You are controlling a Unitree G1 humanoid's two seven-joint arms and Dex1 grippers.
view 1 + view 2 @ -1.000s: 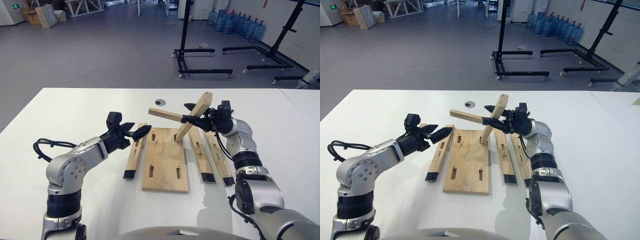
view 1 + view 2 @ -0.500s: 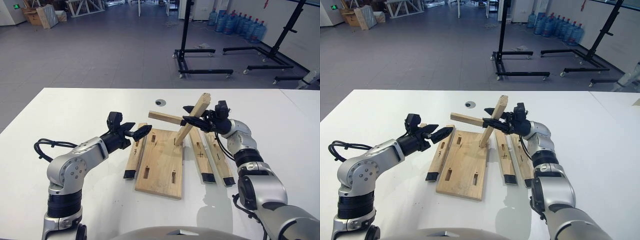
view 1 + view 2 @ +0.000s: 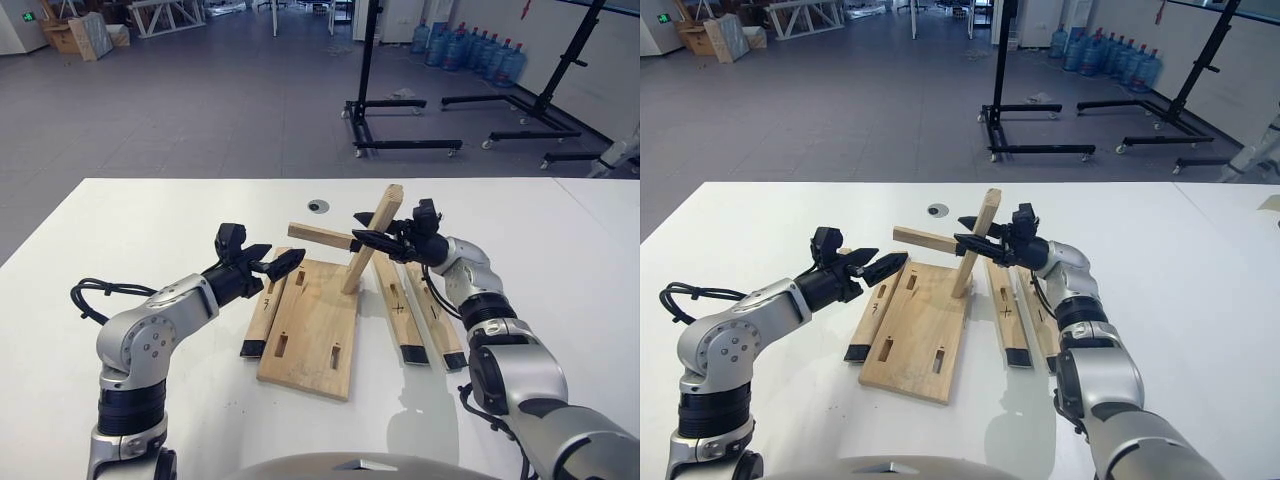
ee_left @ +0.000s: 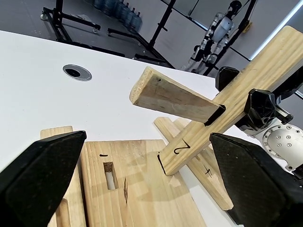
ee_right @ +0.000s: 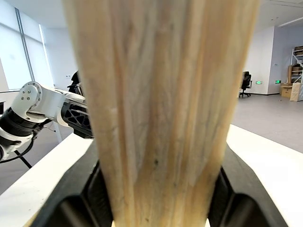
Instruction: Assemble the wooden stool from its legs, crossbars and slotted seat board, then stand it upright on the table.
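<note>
White worktop (image 3: 150, 220) carries the seat board (image 3: 310, 335), lying flat between three loose legs (image 3: 262, 312). My right fingers (image 3: 380, 241) clamp a tilted leg (image 3: 357, 272) joined to a crossbar (image 3: 318, 236), lower end on the board. My left fingers (image 3: 281, 266) hover open and empty near the board's left side.

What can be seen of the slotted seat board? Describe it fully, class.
The seat board is a pale, flat, rectangular wooden plank with small rectangular slots near its corners. It lies flat on the white table, askew. A leg, held tilted by the right gripper, stands with its foot on the board's far right corner; whether it sits in a slot cannot be told. A loose leg lies close along its left edge.
</note>
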